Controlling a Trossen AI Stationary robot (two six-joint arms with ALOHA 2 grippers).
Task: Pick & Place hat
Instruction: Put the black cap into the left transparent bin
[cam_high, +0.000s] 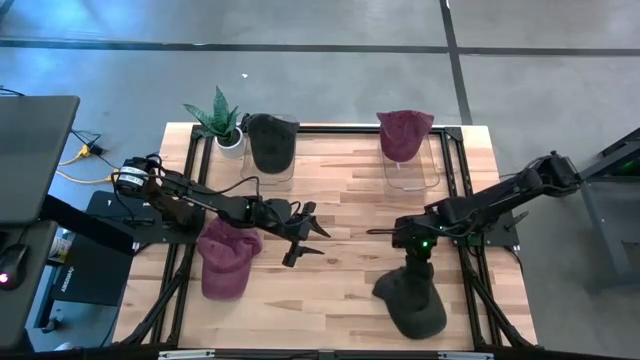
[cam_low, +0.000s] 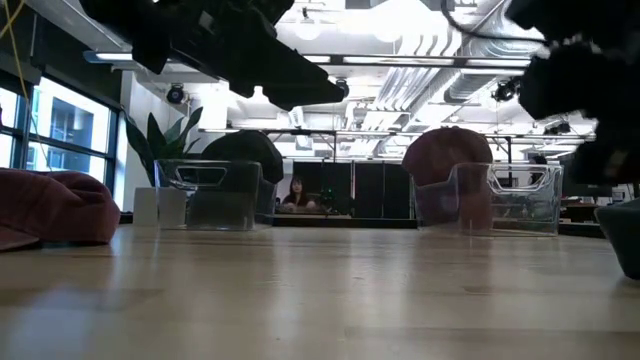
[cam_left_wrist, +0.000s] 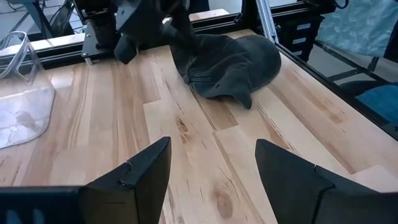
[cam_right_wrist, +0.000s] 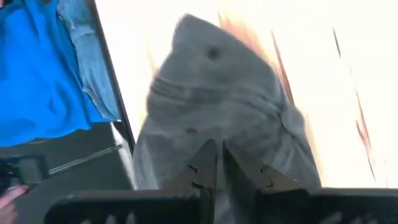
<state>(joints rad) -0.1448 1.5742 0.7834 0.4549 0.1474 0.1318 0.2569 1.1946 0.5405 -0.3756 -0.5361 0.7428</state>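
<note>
Right wrist: right gripper (cam_right_wrist: 217, 163) shut on nothing, above dark grey hat (cam_right_wrist: 217, 99).
Left wrist: left gripper (cam_left_wrist: 211, 168) spread apart, holding nothing.
High: dark grey hat at table's (cam_high: 340, 300) front edge, right side; maroon hat (cam_high: 225, 262) front-left.

Lab or open office: concrete floor (cam_high: 330, 80), exposed ceiling ducts (cam_low: 420, 90), monitor (cam_high: 35, 160) beside table.

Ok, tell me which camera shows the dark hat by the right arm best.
The left wrist view: the dark hat lies whole on the wood there, with the right gripper above it. The high view shows it small, the right wrist view shows only part, and the low view shows only an edge.
</note>
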